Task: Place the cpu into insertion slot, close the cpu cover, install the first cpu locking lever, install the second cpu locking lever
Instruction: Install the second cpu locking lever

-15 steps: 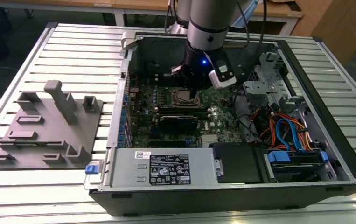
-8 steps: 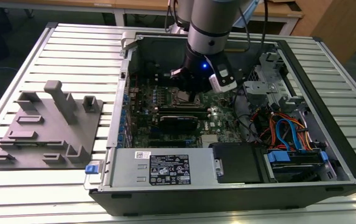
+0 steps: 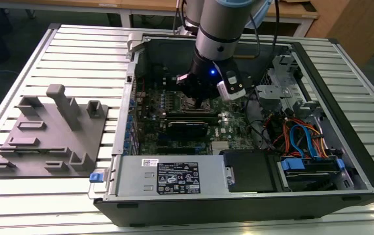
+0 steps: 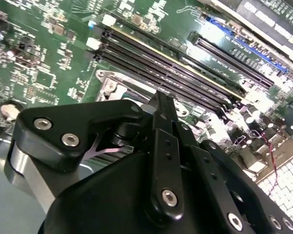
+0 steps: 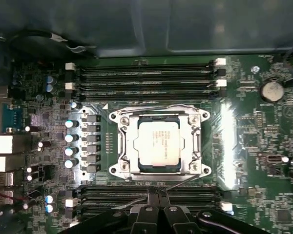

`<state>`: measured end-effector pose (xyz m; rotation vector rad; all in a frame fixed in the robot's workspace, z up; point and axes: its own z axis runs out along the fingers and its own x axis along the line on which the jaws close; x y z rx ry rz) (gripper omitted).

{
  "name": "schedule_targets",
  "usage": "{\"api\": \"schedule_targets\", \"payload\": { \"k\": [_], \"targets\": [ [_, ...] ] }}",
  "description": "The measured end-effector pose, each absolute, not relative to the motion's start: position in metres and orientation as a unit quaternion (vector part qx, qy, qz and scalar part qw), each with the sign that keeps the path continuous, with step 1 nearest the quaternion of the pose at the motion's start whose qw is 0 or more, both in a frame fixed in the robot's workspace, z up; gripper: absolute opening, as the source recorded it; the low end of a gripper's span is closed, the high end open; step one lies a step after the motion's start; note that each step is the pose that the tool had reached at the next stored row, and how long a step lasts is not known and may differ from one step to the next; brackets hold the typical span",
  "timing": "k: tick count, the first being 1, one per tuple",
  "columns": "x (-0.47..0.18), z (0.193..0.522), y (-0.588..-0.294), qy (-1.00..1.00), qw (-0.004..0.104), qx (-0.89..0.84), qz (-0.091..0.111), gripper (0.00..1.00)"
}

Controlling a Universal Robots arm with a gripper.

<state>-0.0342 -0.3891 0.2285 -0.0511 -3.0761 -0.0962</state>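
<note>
In the first wrist view the cpu (image 5: 158, 144) lies flat in the insertion slot (image 5: 118, 117), silver top up. The cpu cover (image 5: 128, 146) lies down around it as a silvery frame. One thin wire lever (image 5: 136, 106) runs along the socket's far edge. A second wire lever (image 5: 183, 182) slants along the near edge, right by my fingertips; I cannot tell whether they touch it. My gripper (image 5: 157, 191) is shut, its fingers pressed together just off the socket's near side. The second wrist view shows the gripper (image 4: 163, 100) over a socket corner (image 4: 110, 83). In the exterior view the gripper (image 3: 196, 100) is low inside the case.
Long black memory slots (image 5: 146, 78) flank the socket on both sides, with a row of capacitors (image 5: 71, 139) beside it and a coin battery (image 5: 272, 89). The open computer case's wall (image 3: 343, 98), its power supply (image 3: 167, 176) and cables (image 3: 301, 137) surround the board. A grey fixture (image 3: 49, 132) stands at the exterior view's left.
</note>
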Motion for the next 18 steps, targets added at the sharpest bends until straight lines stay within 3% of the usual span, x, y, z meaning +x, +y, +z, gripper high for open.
{"api": "schedule_targets", "payload": {
  "k": [18],
  "targets": [
    [-0.055, 0.220, -0.401, -0.998, 0.034, -0.016, -0.056, 0.10]
  ]
}}
